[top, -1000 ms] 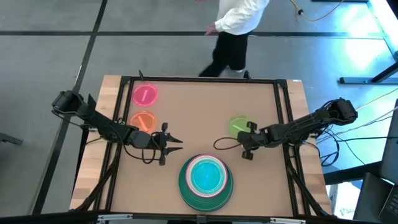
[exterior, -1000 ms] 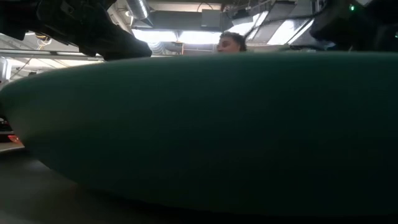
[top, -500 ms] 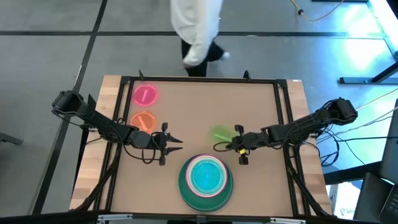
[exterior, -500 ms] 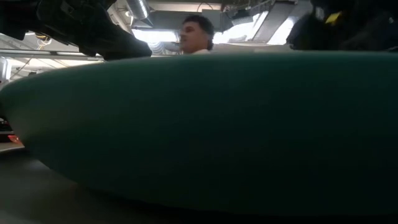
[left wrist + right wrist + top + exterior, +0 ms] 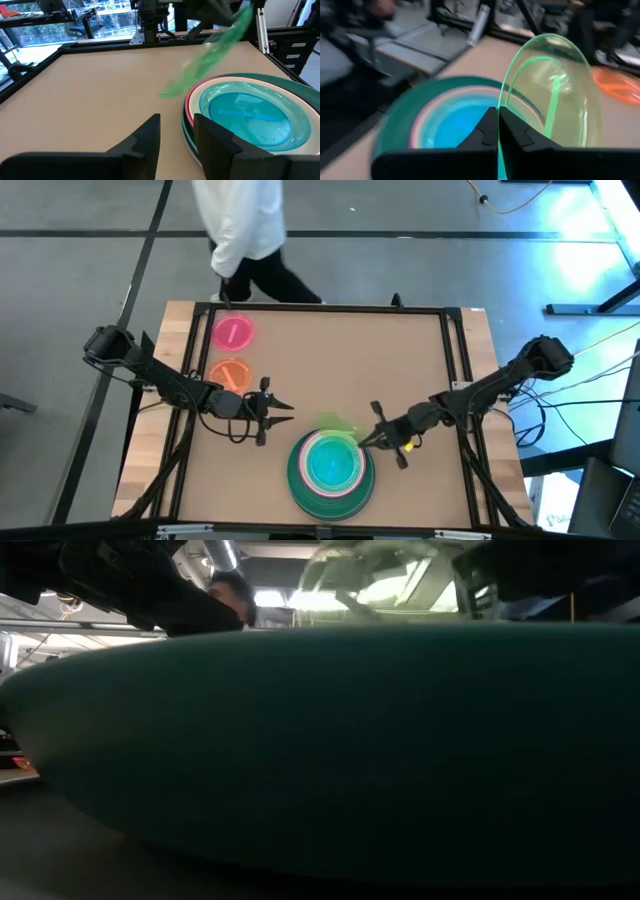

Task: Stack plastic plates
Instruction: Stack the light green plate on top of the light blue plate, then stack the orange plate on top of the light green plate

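The stack of plastic plates [image 5: 330,470] sits near the table's front edge, a teal plate lowest, a pink rim above it and a blue plate [image 5: 247,117] on top. My right gripper [image 5: 365,438] is shut on a small green translucent plate [image 5: 338,423] just above the stack's far edge. A small pink plate [image 5: 233,332] and an orange one [image 5: 230,373] lie flat at the far left. My left gripper [image 5: 280,408] hovers open left of the stack, holding nothing. In the low view the teal plate's wall [image 5: 320,740] fills most of the picture. My right gripper pinches the green plate's rim [image 5: 501,102] between its two fingers. The fingers come nearly level from the table's right side. The plate is lifted clear of the table and tilted steeply on edge [image 5: 210,55], its free part reaching past the fingertips over the stack's far rim.
A person in white [image 5: 240,225] walks past beyond the table's far edge. The table's dark frame rail [image 5: 320,308] runs along its edges. Bare tabletop [image 5: 330,350] lies between the two arms and the far edge.
My right gripper has risen and swung from the right middle of the table toward the stack near the front edge, turning its wrist. The green plate has come up off the table and tipped from flat to steeply on edge. The person has walked leftward behind the table.
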Controlling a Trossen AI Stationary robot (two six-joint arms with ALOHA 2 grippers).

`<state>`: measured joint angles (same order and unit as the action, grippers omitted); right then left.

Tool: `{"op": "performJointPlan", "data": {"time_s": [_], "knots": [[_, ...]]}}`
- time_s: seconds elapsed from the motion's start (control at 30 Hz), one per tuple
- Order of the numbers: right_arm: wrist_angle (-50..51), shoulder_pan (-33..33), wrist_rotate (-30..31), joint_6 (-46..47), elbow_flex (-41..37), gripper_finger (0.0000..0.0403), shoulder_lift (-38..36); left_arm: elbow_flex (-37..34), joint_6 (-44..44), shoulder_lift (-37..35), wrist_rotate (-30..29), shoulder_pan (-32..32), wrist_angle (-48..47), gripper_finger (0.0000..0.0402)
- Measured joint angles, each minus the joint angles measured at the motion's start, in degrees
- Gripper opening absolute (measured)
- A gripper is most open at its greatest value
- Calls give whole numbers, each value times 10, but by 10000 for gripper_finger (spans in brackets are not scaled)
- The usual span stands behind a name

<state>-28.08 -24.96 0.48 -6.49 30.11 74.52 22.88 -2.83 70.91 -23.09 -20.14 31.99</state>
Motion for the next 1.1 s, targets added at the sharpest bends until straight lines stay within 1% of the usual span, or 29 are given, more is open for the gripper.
{"op": "performJointPlan", "data": {"time_s": [0.13, 0.27, 0.37, 0.47, 0.6, 0.7, 0.8, 0.97, 1.1], "knots": [[-27, -15, -50, 1, 4, 1, 23, 0, 0, 0, 0, 0, 0, 111], [-22, -21, -88, 10, 29, 1, 61, 0, 0, 0, 0, 0, 1, 111], [-4, -21, -91, 24, 42, 1, 93, 0, 0, 0, 0, 0, 1, 111], [-12, -20, -83, 51, 47, 1, 121, 0, 0, 0, 0, 0, 0, 111], [-27, -20, -64, 91, 47, 1, 141, 0, 0, 0, 0, 0, -2, 111], [-37, -20, -65, 107, 48, 4, 145, 0, 0, 0, 0, 0, -2, 111], [-45, -20, -71, 121, 48, 25, 145, 0, 0, 0, 0, 0, -2, 111], [-43, -20, -71, 136, 48, 88, 145, 0, 0, 0, 0, 0, -3, 111], [-27, -20, -63, 110, 48, 135, 129, 0, 0, 0, 0, 0, -4, 111]]}}
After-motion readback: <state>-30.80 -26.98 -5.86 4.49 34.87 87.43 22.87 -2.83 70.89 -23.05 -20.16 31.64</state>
